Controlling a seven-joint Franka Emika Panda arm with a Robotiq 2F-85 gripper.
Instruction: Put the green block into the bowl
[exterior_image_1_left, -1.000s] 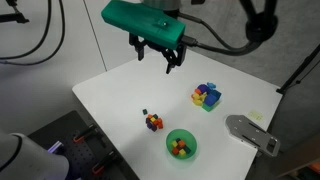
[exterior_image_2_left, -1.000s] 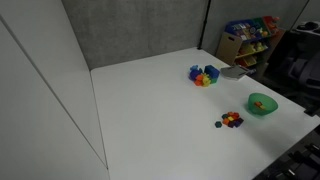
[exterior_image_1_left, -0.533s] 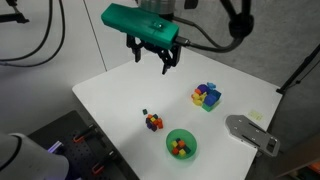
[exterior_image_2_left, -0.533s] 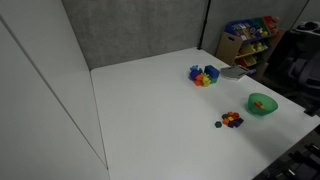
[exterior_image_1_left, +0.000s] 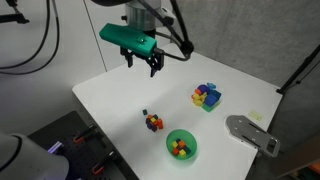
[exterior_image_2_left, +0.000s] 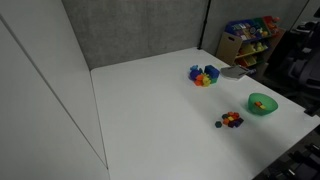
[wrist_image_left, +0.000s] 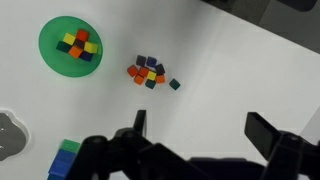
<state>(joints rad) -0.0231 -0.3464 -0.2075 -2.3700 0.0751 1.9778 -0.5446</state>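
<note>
The bright-green bowl (exterior_image_1_left: 181, 145) stands near the table's front edge and holds several small coloured blocks; it also shows in the other exterior view (exterior_image_2_left: 262, 103) and the wrist view (wrist_image_left: 72, 45). A pile of tiny blocks (wrist_image_left: 147, 71) lies beside it. One dark green block (wrist_image_left: 174, 84) lies just apart from the pile, and shows as a dark speck in an exterior view (exterior_image_1_left: 145, 112). My gripper (exterior_image_1_left: 140, 62) hangs high above the table's far side, well away from the blocks. In the wrist view its fingers (wrist_image_left: 200, 130) are spread wide and empty.
A stack of larger coloured blocks (exterior_image_1_left: 207, 96) stands to one side of the white table (exterior_image_1_left: 110, 100), also in the wrist view (wrist_image_left: 62, 160). A grey flat object (exterior_image_1_left: 252, 133) lies at the table's edge. A shelf of toys (exterior_image_2_left: 250, 38) stands beyond the table.
My gripper has moved left and a little back across the exterior view, and the arm above it has turned. The blocks and bowl have not moved.
</note>
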